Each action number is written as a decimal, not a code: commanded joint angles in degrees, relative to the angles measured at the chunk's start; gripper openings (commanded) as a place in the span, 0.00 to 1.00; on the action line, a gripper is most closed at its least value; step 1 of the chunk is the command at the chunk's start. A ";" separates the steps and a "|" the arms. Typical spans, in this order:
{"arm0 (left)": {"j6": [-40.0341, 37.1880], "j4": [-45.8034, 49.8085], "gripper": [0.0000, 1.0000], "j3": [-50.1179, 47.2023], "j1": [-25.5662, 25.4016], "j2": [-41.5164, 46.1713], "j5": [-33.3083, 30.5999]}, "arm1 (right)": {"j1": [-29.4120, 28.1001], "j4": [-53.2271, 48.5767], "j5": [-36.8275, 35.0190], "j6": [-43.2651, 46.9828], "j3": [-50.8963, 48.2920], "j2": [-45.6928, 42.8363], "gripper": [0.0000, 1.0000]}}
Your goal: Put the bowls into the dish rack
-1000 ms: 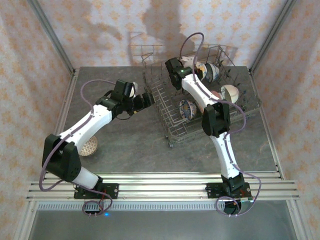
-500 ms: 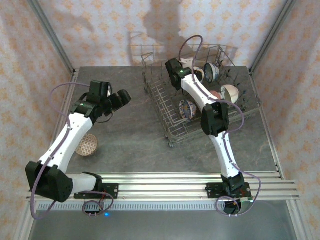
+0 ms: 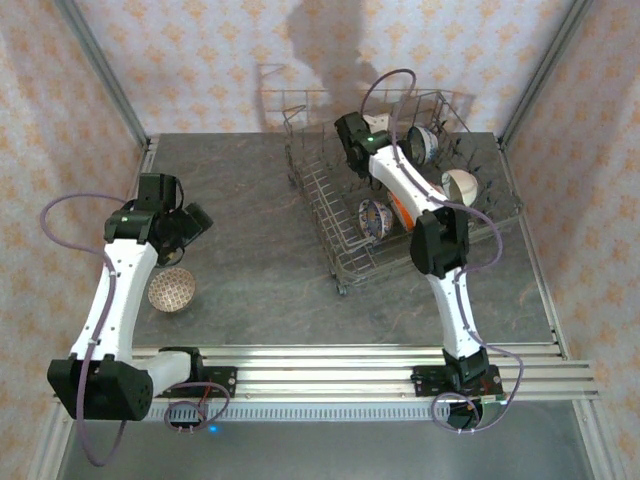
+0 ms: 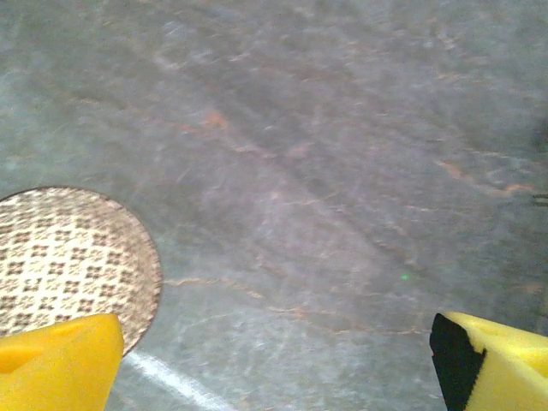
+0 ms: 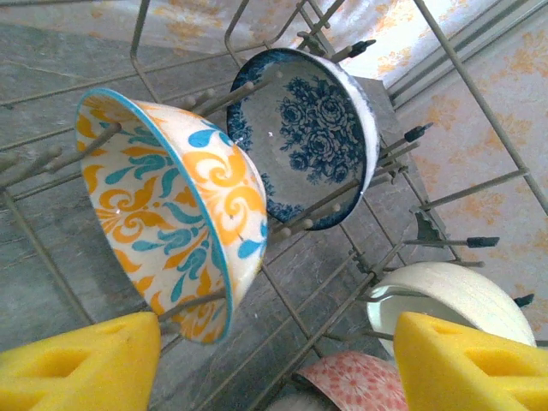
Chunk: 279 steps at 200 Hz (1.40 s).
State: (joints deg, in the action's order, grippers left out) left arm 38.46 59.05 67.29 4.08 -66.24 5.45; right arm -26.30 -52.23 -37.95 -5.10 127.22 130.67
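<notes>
The last loose bowl, a small round ceramic bowl with a brown lattice pattern point(image 3: 172, 290), sits on the grey stone worktop point(image 3: 260, 290), mouth up by the look of it, well apart from the big grey wire dish rack point(image 3: 312, 205). The left end effector point(image 3: 192, 222) hovers empty, yellow pads spread wide. The bowl lies just nearer the arm bases and a touch to its left; from the wrist, its rim peeks out by the left pad point(image 4: 56, 364). Being round, it has no long axis to square up to. This arm is plainly the nearer.

The right end effector point(image 5: 274, 360) is inside the rack, pads parted, beside an orange-and-teal bowl point(image 5: 171, 214) propped on the tines.
</notes>
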 commanded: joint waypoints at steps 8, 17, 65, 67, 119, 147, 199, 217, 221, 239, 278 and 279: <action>-0.95 6.43 0.94 -3.57 2.43 -0.10 -1.25 | -0.17 -1.26 4.20 -2.00 -5.30 -9.27 0.73; -1.05 5.65 0.93 -5.00 2.84 -0.74 -0.61 | -0.15 -1.21 4.87 -2.25 -7.29 -11.01 0.73; -4.36 1.05 0.90 -6.38 3.48 -9.50 1.86 | -0.41 0.36 8.59 -3.37 -19.28 -19.78 0.73; -4.58 1.02 0.90 -6.23 3.48 -10.00 1.91 | -0.41 0.43 8.77 -3.41 -19.77 -20.20 0.73; -8.78 0.99 0.83 -6.24 4.02 -16.63 -0.36 | -0.94 -0.54 9.31 -2.67 -25.43 -26.41 0.73; -9.18 -1.81 0.76 -8.04 4.21 -18.08 -0.33 | -0.94 -1.60 9.67 -2.19 -25.40 -27.11 0.73; -10.47 -4.77 0.59 -11.46 4.19 -20.07 -0.36 | -0.94 -2.98 10.47 -2.00 -23.12 -26.25 0.73; -10.52 -5.51 0.52 -12.73 4.18 -20.15 -0.16 | -0.94 -3.04 10.58 -2.10 -23.16 -26.01 0.73; -10.59 -5.47 0.50 -12.82 4.19 -20.28 -0.16 | -0.94 -3.14 10.68 -2.06 -23.13 -25.90 0.73; -10.77 -5.68 0.44 -13.48 4.19 -20.68 -0.27 | -0.94 -3.88 10.88 -2.33 -22.47 -25.31 0.73; -10.78 -6.31 0.32 -14.19 4.14 -20.13 0.59 | -1.03 -4.07 11.30 -2.77 -21.66 -25.00 0.73; -10.78 -6.31 0.32 -14.20 4.16 -20.06 0.60 | -1.03 -4.09 11.27 -2.79 -21.62 -25.01 0.73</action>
State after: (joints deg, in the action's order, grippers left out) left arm 28.36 53.67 53.78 7.66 -86.52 6.81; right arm -27.07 -54.28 -26.46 -7.44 103.28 105.14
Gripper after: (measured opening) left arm 0.346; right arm 0.726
